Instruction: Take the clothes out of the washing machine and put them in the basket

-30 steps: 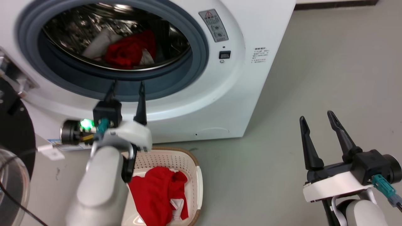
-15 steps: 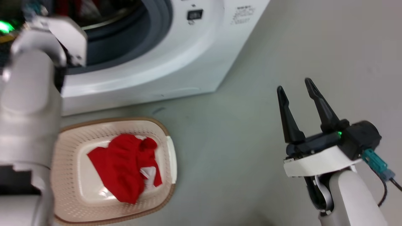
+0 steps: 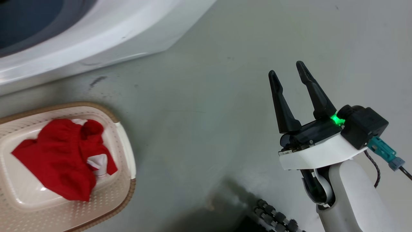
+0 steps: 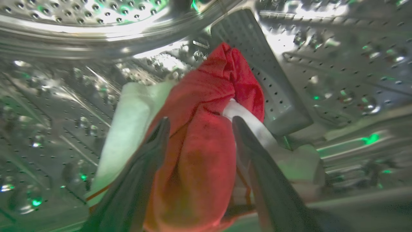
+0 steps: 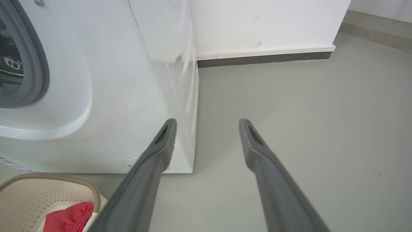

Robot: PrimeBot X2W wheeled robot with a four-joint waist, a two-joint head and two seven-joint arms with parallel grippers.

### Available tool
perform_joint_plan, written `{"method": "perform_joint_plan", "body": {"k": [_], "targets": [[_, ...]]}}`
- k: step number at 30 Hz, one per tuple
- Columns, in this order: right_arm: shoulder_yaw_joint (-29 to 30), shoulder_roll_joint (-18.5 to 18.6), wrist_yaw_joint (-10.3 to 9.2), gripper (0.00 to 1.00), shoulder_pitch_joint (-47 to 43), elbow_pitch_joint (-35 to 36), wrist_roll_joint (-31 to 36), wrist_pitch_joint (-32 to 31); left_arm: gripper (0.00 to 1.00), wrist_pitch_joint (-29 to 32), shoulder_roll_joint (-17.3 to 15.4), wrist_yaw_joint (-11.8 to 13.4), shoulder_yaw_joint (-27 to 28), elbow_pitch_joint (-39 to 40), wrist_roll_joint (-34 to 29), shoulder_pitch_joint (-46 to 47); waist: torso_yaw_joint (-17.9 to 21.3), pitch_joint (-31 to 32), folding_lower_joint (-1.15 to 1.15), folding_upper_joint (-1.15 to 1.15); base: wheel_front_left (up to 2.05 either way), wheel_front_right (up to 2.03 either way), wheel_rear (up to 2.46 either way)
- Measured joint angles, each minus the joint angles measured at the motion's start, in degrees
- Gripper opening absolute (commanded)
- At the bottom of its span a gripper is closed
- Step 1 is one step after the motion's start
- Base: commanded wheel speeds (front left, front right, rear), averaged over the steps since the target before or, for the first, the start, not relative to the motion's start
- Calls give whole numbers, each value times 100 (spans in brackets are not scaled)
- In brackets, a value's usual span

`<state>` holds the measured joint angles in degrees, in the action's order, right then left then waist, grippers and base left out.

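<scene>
Clothes [image 4: 199,151]: soft red fabric, white patch at 9 o'clock. Lay bunched in the steel drum [image 4: 64,22] of the washing machine [image 5: 112,80], against the ribbed paddle [image 4: 257,64] at 1 o'clock. Judged light, limp, apt to drape and snag; best pinched at the thick red fold. Left fingers [image 4: 141,177]: spread wide, straddled that fold, clamped nothing yet. Second red garment [image 3: 61,158]: lay in the basket [image 3: 106,201] at 8 o'clock. Right fingers [image 3: 283,106]: gaped wide at 2 o'clock, empty, above bare floor [image 3: 209,80].
</scene>
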<state>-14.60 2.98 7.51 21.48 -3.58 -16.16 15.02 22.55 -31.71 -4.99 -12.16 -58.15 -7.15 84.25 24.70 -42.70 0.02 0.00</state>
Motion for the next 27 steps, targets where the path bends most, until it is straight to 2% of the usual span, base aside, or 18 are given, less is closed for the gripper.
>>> {"method": "perform_joint_plan", "body": {"k": [8,9,10,11,14,19,24,27], "targets": [[-74,-1,0,100,27,-13,-111,0,100,1298,-302,-4,-18,143,-23,277,344,-348,-1,0,0,0,0],[-80,-1,0,100,28,-14,-115,1,84,1446,-320,4,-3,183,-8,276,345,-351,0,0,0,0,0],[-98,-1,-1,100,34,-13,-134,1,30,1553,-337,15,4,231,3,259,343,-353,-1,0,0,0,0],[-114,-2,0,100,42,-12,-146,1,0,1622,-363,24,15,307,30,215,341,-351,-1,0,0,0,0],[-119,-3,0,100,53,-7,-146,0,0,1807,-411,86,75,580,107,43,327,-336,-1,0,0,0,0],[-100,-3,0,100,60,-35,-125,1,0,1712,-460,293,156,1256,224,-353,298,-263,-1,0,0,0,0],[-9,-4,0,100,59,-71,-11,0,0,896,-538,410,298,1751,423,-753,242,-78,-1,0,0,0,0],[99,-5,-1,100,44,-121,107,1,0,149,-412,486,348,1815,588,-941,174,100,-1,0,0,0,0]]}}
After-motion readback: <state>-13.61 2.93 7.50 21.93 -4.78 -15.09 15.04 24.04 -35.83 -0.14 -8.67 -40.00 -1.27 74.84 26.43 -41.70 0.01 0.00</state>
